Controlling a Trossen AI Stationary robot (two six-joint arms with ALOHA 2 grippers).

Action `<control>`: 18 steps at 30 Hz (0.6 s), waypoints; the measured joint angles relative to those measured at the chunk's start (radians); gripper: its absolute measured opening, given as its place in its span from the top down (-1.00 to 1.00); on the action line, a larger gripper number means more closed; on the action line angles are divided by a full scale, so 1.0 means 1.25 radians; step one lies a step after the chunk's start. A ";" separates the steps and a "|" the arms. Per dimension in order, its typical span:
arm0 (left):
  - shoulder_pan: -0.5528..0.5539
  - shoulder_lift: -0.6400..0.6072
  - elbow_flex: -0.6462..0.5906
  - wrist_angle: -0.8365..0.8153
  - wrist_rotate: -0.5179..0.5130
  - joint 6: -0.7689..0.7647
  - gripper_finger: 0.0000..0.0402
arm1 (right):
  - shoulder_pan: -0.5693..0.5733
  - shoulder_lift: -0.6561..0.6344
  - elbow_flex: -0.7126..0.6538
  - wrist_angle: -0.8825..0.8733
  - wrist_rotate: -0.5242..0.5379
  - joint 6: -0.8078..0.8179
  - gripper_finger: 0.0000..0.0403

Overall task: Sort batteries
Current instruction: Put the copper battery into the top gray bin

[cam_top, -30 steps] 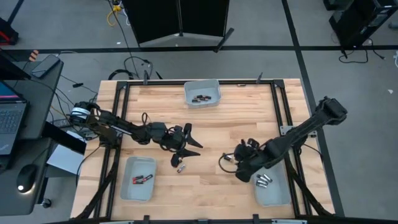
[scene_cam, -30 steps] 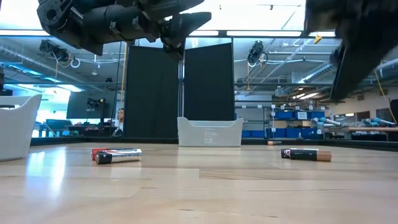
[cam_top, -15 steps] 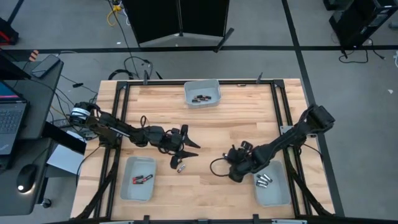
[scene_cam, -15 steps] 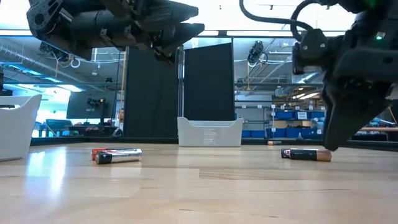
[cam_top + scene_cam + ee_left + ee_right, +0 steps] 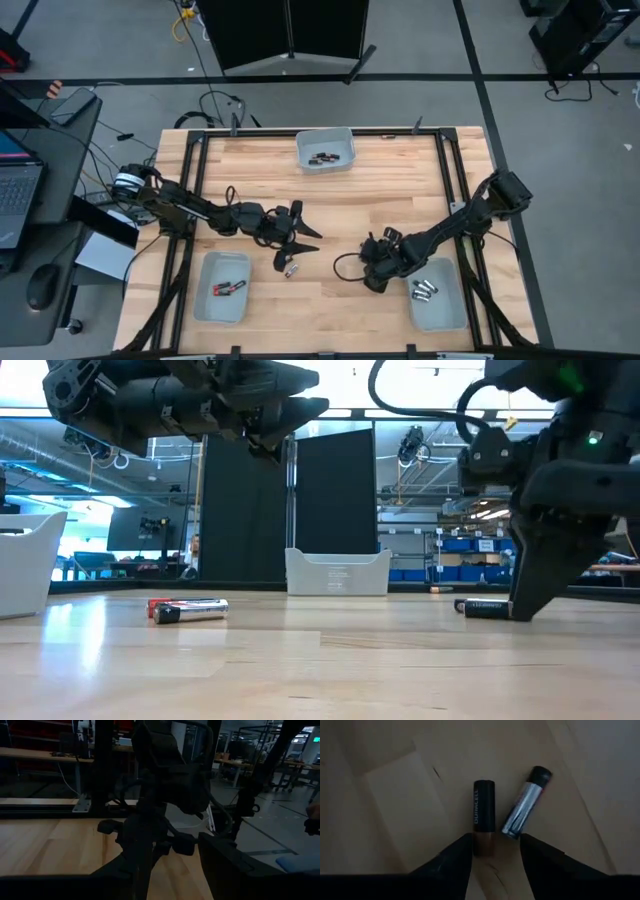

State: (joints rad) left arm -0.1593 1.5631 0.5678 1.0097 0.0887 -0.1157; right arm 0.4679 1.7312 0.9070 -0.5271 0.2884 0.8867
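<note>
Batteries: a black-and-copper cell (image 5: 483, 817) lies on the table (image 5: 400, 180) between the parted fingers of the right gripper (image 5: 495, 851), a silver cell (image 5: 524, 809) just beside it. Left gripper (image 5: 300, 232) hovers open above two cells (image 5: 190, 609). Farther off, three trays hold sorted cells.

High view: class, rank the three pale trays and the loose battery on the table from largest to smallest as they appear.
1. Near-left tray and near-right tray: alike, so unranked.
2. Far tray, looking clearly smaller.
3. Loose battery near the left claw, far the smallest.
</note>
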 joint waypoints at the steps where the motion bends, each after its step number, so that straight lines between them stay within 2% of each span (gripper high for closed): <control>1: 0.000 0.000 0.000 0.000 0.000 0.000 0.16 | 0.000 0.004 0.001 0.003 -0.002 0.000 0.15; 7: -0.001 0.000 0.000 -0.005 0.000 0.000 0.16 | 0.000 0.009 0.002 0.014 -0.010 0.000 0.32; 14: -0.001 0.000 0.000 0.003 0.000 -0.001 0.16 | 0.011 0.007 0.005 0.025 -0.034 -0.034 0.73; 18: -0.001 0.000 0.000 0.022 0.000 -0.001 0.16 | 0.030 0.005 0.032 0.029 -0.068 -0.073 0.73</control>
State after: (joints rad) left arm -0.1600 1.5631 0.5678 1.0374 0.0891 -0.1173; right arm 0.5058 1.7370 0.9466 -0.4905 0.2032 0.7958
